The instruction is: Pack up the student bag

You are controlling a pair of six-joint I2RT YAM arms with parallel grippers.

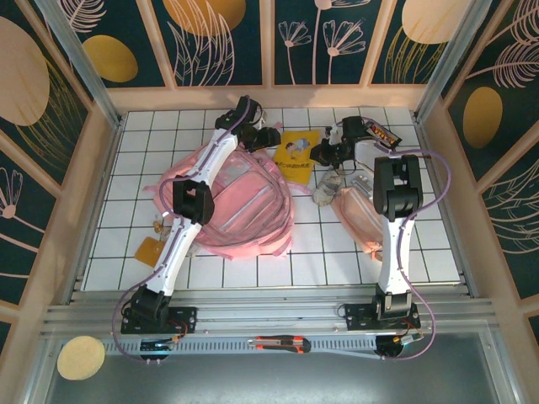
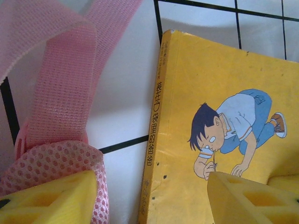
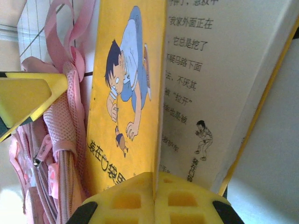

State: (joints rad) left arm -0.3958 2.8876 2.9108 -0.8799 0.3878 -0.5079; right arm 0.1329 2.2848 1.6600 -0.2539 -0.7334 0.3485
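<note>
Large pink fabric backpack [image 1: 244,198] lies flat left of centre on the white gridded desk [image 1: 253,273], with the left arm crossing over it. Left end effector [image 1: 268,139] hangs at the bag's far edge, partly open and holding nothing: one yellow finger over the pink mesh strap [image 2: 56,163], the other over the thin yellow picture book [image 1: 296,156] just right of the bag. Right end effector [image 3: 154,186] is pinched shut on the book's front cover, which is raised off the printed pages. Slim pale-pink pouch [image 1: 360,217] lies farther right.
</note>
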